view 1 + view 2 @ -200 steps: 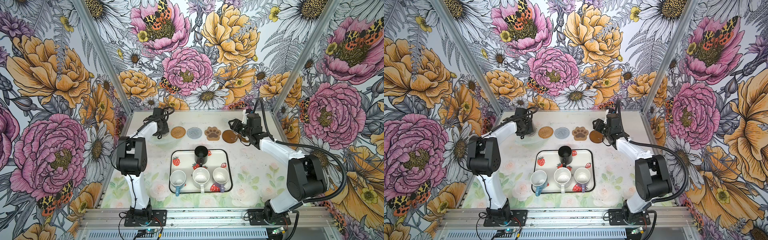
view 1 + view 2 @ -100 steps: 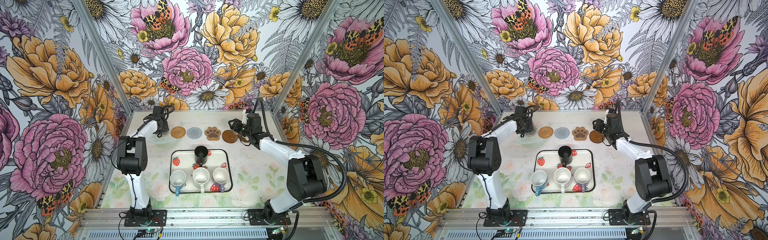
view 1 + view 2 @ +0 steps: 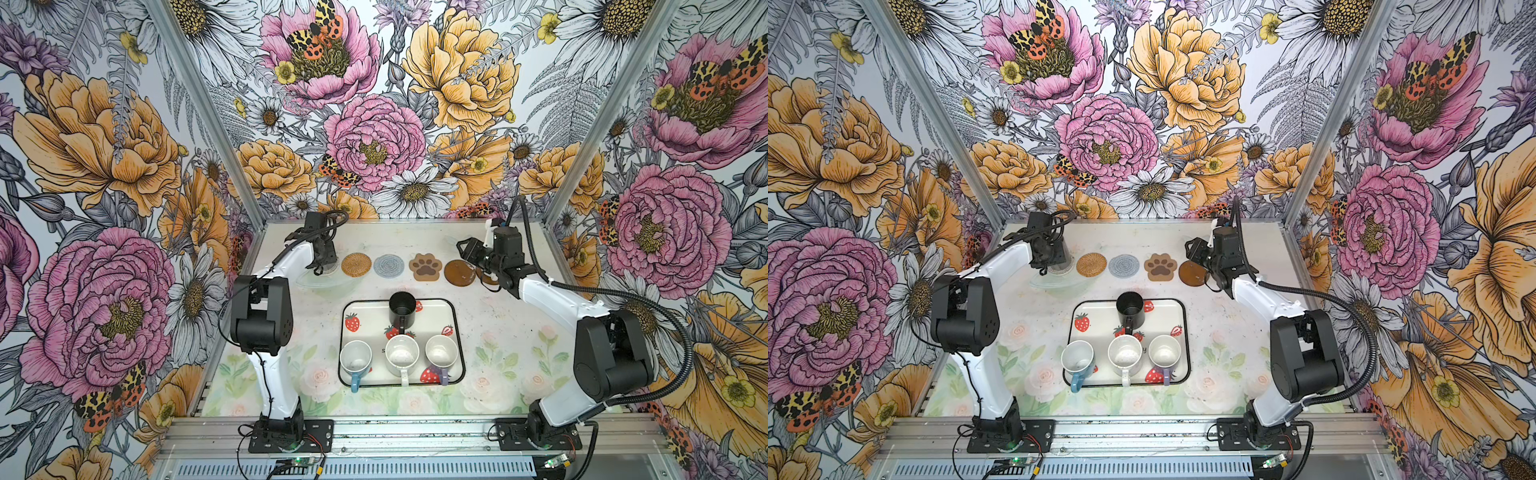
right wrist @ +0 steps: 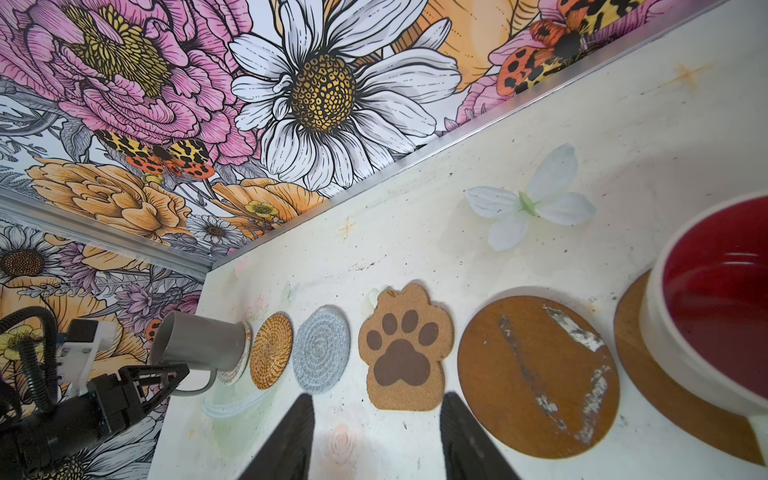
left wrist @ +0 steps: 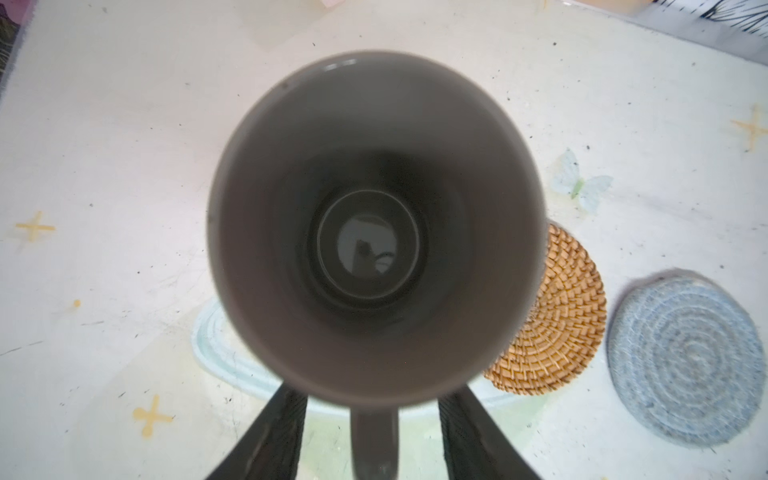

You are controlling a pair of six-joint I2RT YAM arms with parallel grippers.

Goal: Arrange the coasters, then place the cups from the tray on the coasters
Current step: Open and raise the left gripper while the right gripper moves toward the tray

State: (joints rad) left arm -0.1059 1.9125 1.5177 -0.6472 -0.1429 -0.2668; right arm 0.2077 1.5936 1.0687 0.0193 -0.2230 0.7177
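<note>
A grey cup (image 5: 374,232) stands upright on the clear patterned coaster (image 4: 237,370) at the left end of the coaster row. My left gripper (image 5: 374,392) is open, one finger (image 5: 270,436) on each side of the cup's handle (image 5: 374,440), with gaps showing. Along the row lie the rattan coaster (image 3: 356,264), grey woven coaster (image 3: 388,265), paw coaster (image 3: 425,267) and a brown disc (image 3: 459,272). The white cup with red inside (image 4: 715,299) sits on a second brown disc (image 4: 648,374). My right gripper (image 4: 378,399) hovers open and empty near the paw coaster.
The strawberry tray (image 3: 457,332) lies in the middle, holding the black cup (image 3: 402,313), light blue cup (image 3: 355,356), white cup (image 3: 402,355) and lilac cup (image 3: 441,351). The back wall runs close behind the coaster row.
My left gripper's jaws have opened off the grey cup's handle, leaving the cup standing on the clear coaster. The right arm has not moved.
</note>
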